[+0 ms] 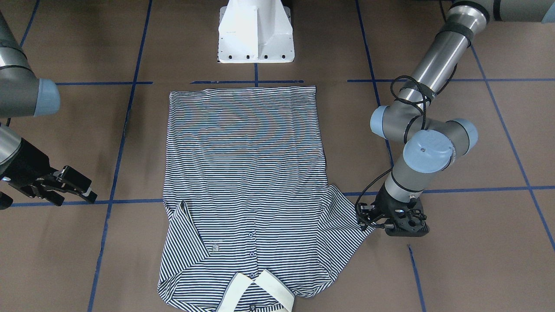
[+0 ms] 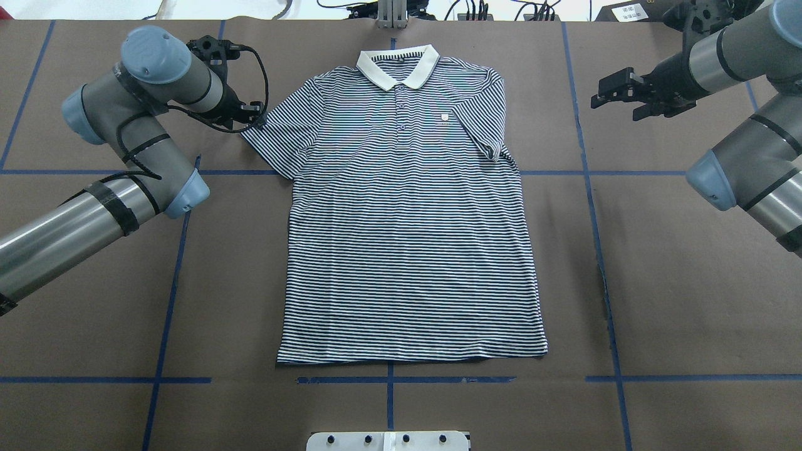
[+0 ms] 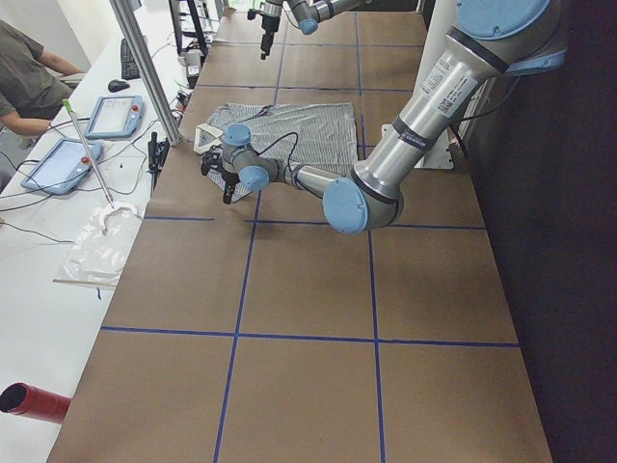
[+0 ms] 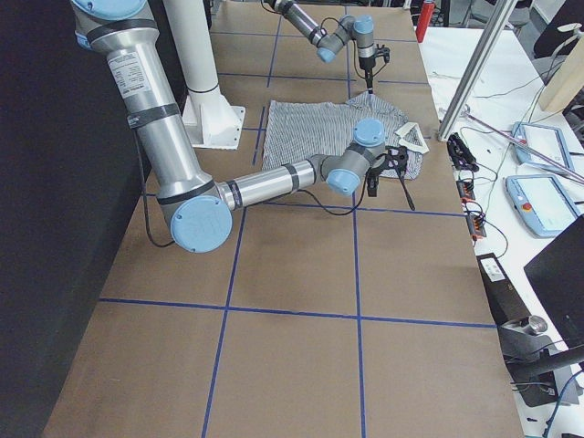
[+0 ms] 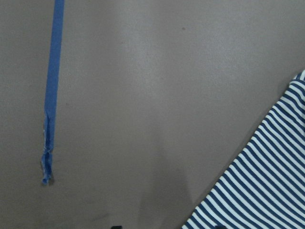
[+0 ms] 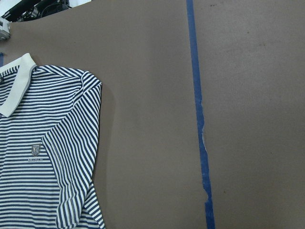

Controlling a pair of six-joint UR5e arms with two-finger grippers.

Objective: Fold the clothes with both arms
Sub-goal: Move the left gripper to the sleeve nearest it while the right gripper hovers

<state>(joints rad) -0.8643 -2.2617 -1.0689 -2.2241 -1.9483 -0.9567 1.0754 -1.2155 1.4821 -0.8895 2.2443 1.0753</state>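
1. The short-sleeved polo shirt with thin navy-and-white stripes lies flat, front up, on the brown paper-covered table; its cream collar points away from us; the right sleeve lies folded in over the chest.
2. Our left black two-finger gripper sits at the tip of the spread-out left sleeve; its fingers are apart, though we cannot tell whether they are moving.
3. Our right black two-finger gripper hovers well apart from the shirt, fingers apart, holding nothing.
4. We judge the left sleeve comes next; we should pinch only its cuff edge, lift low, carry it inward to mirror the right sleeve, then lay it flat without dragging the body.
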